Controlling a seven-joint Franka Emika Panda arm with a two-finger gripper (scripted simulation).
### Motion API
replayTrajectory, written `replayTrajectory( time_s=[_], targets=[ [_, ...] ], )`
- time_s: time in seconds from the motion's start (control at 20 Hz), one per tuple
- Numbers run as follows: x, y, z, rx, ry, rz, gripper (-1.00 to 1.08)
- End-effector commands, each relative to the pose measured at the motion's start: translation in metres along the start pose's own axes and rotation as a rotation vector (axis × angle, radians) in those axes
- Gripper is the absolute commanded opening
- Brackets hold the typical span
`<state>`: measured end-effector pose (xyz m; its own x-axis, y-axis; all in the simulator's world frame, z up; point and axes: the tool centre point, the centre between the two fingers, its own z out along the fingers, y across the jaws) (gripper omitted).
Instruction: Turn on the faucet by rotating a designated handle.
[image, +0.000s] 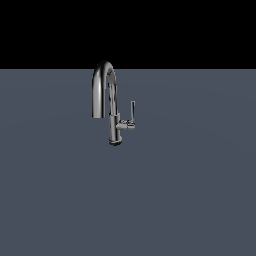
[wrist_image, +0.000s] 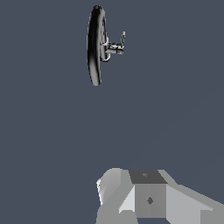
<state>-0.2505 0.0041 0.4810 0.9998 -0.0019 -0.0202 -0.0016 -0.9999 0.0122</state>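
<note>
Grey surface (image: 190, 200) under black backdrop. Chrome faucet (image: 106, 90) stands alone; handle (image: 132, 110) upright on side stub at exterior view's right. Hand (wrist_image: 148, 199) well apart — finger state cannot tell. Advice: approach lever tip, not spout — push sideways about stub axis.

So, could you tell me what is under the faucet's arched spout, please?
Only bare grey floor shows beneath the faucet; no sink or basin. Whatever its round base covers is hidden.
</note>
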Motion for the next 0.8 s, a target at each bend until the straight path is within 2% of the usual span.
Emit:
replayTrajectory(
  time_s=[0.0, 0.4, 0.75],
  targets=[
    [0.0, 0.0, 0.0, 0.0, 0.0, 0.0, -1.0],
    [0.009, -0.001, 0.001, 0.023, -0.021, 0.023, -1.0],
    [0.032, -0.004, 0.006, 0.083, -0.074, 0.083, -1.0]
  ],
)
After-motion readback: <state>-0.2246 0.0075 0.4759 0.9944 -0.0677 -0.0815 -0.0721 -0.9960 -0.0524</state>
